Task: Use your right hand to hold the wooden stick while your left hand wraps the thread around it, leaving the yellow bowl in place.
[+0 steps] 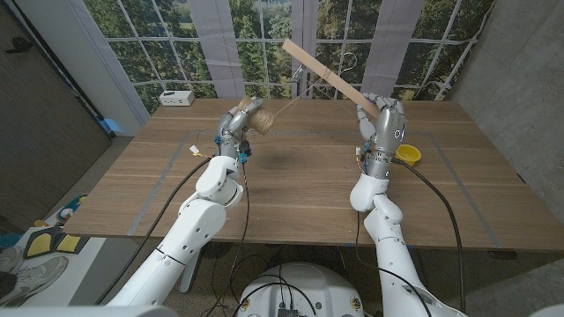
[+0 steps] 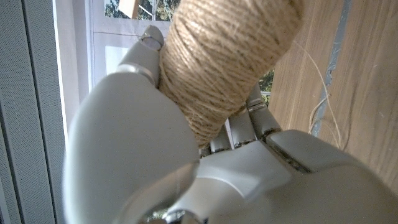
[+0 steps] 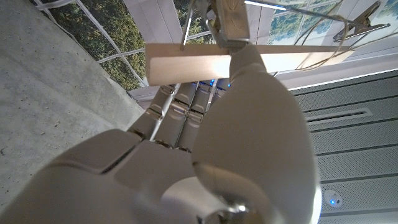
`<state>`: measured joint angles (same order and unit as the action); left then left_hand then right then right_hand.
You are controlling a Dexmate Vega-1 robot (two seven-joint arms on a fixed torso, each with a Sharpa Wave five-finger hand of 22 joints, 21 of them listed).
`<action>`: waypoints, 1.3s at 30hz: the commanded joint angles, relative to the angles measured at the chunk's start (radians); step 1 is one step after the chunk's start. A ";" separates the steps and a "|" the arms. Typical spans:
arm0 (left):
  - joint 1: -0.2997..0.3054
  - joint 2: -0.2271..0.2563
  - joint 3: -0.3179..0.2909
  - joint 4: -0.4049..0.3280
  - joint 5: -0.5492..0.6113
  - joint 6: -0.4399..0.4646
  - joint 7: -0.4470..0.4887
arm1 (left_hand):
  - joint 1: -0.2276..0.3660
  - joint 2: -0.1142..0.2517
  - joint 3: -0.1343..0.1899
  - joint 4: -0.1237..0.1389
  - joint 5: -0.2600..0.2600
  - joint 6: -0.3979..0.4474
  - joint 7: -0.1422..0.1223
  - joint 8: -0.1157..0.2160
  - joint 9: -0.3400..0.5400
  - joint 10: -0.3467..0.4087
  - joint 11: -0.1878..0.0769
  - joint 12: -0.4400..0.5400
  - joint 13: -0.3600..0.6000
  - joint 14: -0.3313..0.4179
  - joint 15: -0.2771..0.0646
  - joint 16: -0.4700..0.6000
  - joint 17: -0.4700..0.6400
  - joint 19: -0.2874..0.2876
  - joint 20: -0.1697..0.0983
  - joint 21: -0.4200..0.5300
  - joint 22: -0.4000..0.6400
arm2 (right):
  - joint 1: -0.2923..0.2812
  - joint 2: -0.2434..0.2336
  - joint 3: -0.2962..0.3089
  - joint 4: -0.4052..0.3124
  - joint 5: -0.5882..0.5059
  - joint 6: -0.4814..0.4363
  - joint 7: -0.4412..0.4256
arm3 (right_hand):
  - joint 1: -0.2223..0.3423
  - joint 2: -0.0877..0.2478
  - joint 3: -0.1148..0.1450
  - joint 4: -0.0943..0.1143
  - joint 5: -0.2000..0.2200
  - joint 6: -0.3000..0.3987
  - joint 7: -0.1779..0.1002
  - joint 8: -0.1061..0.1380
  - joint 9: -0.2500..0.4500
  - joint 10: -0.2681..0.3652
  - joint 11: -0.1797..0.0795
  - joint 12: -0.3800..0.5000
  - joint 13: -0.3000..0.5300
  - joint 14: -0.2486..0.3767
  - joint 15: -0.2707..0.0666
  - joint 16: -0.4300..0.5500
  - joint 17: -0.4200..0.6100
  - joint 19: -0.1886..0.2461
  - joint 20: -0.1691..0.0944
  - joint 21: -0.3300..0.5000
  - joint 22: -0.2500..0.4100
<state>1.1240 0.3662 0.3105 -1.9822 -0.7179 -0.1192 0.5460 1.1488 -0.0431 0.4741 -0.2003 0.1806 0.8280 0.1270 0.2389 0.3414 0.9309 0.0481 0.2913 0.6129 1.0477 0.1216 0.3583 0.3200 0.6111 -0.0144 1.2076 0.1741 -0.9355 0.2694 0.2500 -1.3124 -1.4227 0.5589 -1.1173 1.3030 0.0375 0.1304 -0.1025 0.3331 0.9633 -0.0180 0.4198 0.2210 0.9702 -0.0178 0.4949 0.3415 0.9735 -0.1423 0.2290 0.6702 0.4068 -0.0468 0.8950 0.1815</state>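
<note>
My right hand point(image 1: 381, 121) grips one end of a long flat wooden stick point(image 1: 324, 76), held up above the table and slanting up toward the back left. In the right wrist view the stick point(image 3: 193, 64) crosses above my fingers point(image 3: 180, 106), with thread looped on its far part. My left hand point(image 1: 238, 125) holds a spool of tan thread point(image 1: 256, 116) above the table at the back left. A thin strand point(image 1: 291, 104) runs from the spool up to the stick. The left wrist view shows the spool point(image 2: 224, 56) held in my left hand point(image 2: 155, 155). A yellow bowl point(image 1: 408, 154) sits on the table beside my right hand.
A white box point(image 1: 177, 98) sits at the table's back left corner. Faint tape lines mark the wooden table point(image 1: 300, 189). A metal clip point(image 1: 349, 62) hangs near the stick's middle. Windows stand behind the table.
</note>
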 commanded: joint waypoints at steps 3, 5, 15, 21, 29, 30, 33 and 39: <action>0.018 -0.086 -0.044 0.049 0.018 -0.069 0.136 | 0.123 0.175 0.128 0.038 -0.001 0.099 -0.010 -0.001 0.002 0.068 -0.069 -0.007 0.001 0.301 -0.355 -0.003 0.001 0.037 -0.162 0.181 0.006 | 0.016 0.032 0.064 0.014 0.005 0.068 0.000 | 0.112 0.125 0.010 0.015 0.008 0.065 -0.054 0.003 0.133 0.106 -0.049 0.067 0.133 0.013 -0.095 0.000 0.003 -0.007 -0.087 0.006 -0.001; 0.016 -0.083 -0.051 0.053 0.013 -0.068 0.133 | 0.123 0.175 0.129 0.038 -0.001 0.100 -0.010 -0.002 0.002 0.067 -0.068 -0.008 0.000 0.300 -0.355 -0.004 0.000 0.036 -0.162 0.180 0.006 | 0.018 0.032 0.070 0.018 0.006 0.085 0.000 | 0.111 0.124 0.010 0.015 0.008 0.064 -0.054 0.003 0.133 0.104 -0.050 0.067 0.135 0.013 -0.095 0.000 0.003 -0.008 -0.088 0.007 -0.001; -0.017 -0.083 -0.078 0.062 -0.011 -0.037 0.156 | 0.123 0.176 0.131 0.038 0.000 0.100 -0.008 -0.004 0.002 0.068 -0.071 -0.011 -0.001 0.298 -0.355 -0.007 -0.004 0.036 -0.163 0.181 0.006 | 0.017 0.035 0.089 0.025 0.015 0.225 0.000 | 0.113 0.124 0.009 0.014 0.009 0.065 -0.055 0.002 0.132 0.106 -0.053 0.066 0.137 0.012 -0.096 0.000 0.006 -0.011 -0.091 0.010 0.000; -0.046 -0.070 -0.081 0.070 -0.055 -0.003 0.128 | 0.122 0.176 0.131 0.038 -0.001 0.098 -0.008 -0.006 0.003 0.066 -0.071 -0.013 -0.002 0.298 -0.355 -0.008 -0.006 0.036 -0.163 0.181 0.006 | 0.004 0.015 0.071 0.014 0.042 0.319 0.000 | 0.114 0.123 0.009 0.013 0.010 0.064 -0.057 0.001 0.133 0.105 -0.052 0.065 0.139 0.012 -0.096 0.000 0.007 -0.012 -0.093 0.012 0.000; -0.089 -0.058 -0.080 0.078 -0.062 0.032 0.136 | 0.122 0.176 0.132 0.038 -0.001 0.099 -0.010 -0.007 0.003 0.066 -0.072 -0.014 0.000 0.298 -0.355 -0.010 -0.009 0.036 -0.164 0.181 0.006 | -0.025 -0.019 0.015 -0.015 0.052 0.362 0.000 | 0.115 0.122 0.008 0.012 0.010 0.064 -0.058 0.000 0.133 0.102 -0.054 0.062 0.139 0.012 -0.097 0.001 0.010 -0.013 -0.095 0.015 0.000; -0.096 -0.048 -0.079 0.072 -0.056 0.052 0.148 | 0.122 0.176 0.132 0.038 -0.001 0.098 -0.009 -0.008 0.003 0.066 -0.071 -0.014 0.000 0.298 -0.355 -0.010 -0.010 0.036 -0.163 0.181 0.006 | -0.029 -0.026 0.008 -0.018 0.051 0.363 0.000 | 0.115 0.122 0.008 0.012 0.010 0.065 -0.057 0.000 0.133 0.104 -0.053 0.063 0.140 0.012 -0.097 0.000 0.010 -0.012 -0.094 0.016 0.000; -0.111 -0.048 -0.082 0.072 -0.071 0.068 0.153 | 0.122 0.176 0.132 0.038 -0.001 0.099 -0.008 -0.008 0.003 0.066 -0.069 -0.015 -0.001 0.298 -0.355 -0.011 -0.011 0.036 -0.164 0.181 0.006 | -0.038 -0.038 -0.008 -0.029 0.038 0.354 0.000 | 0.115 0.122 0.008 0.012 0.010 0.063 -0.058 0.000 0.134 0.105 -0.052 0.061 0.138 0.010 -0.096 -0.001 0.010 -0.012 -0.095 0.017 0.000; -0.143 0.002 -0.083 0.026 -0.060 0.170 0.205 | 0.125 0.178 0.133 0.037 -0.001 0.101 -0.005 -0.008 0.003 0.069 -0.069 -0.016 -0.002 0.298 -0.355 -0.012 -0.014 0.041 -0.167 0.184 0.007 | -0.048 -0.049 -0.020 -0.033 0.011 0.330 0.000 | 0.116 0.122 0.007 0.012 0.010 0.063 -0.058 -0.001 0.133 0.108 -0.054 0.061 0.139 0.011 -0.097 0.000 0.012 -0.011 -0.095 0.020 0.000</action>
<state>1.0338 0.3200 0.2326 -1.9140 -0.7653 -0.1003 0.6847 1.1488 -0.0432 0.4741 -0.2003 0.1806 0.8282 0.1270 0.2312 0.3411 0.9289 0.0461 0.2750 0.6115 1.0475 0.1212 0.3507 0.3061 0.6111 -0.0144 1.2076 0.1742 -0.9490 0.2637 0.2851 -1.3160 -1.3839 0.8858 -1.1171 1.3030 0.0375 0.1304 -0.1025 0.3337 0.9650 -0.0200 0.4120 0.2210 0.9704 -0.0179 0.4949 0.3415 0.9791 -0.1447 0.2290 0.6797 0.3981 -0.0408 0.9100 0.1816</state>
